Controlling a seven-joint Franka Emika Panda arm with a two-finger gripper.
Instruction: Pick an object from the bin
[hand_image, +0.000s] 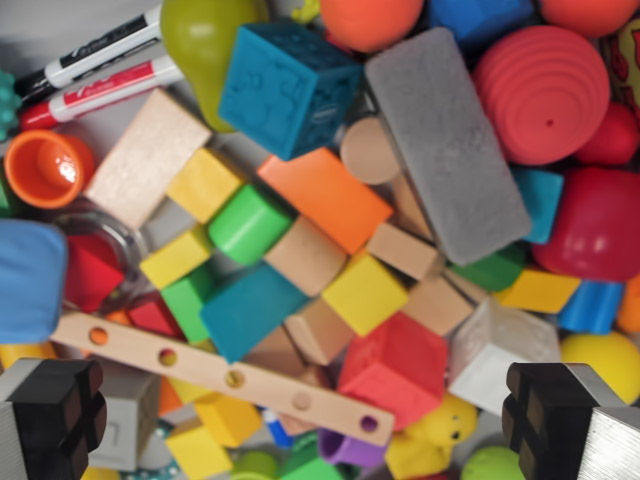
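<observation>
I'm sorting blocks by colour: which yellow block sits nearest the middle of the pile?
The yellow block wedged between the orange block and the red cube; other yellow blocks lie further toward the wrist view's left.

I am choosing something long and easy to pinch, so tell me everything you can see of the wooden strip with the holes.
The wooden strip is a flat, pale, unpainted slat with squared-off ends and five round holes in a row. It lies tilted, running from the wrist view's left down toward the lower middle, on top of the pile. It crosses over yellow and teal blocks, and its lower end meets the red cube. Nothing grips it.
</observation>
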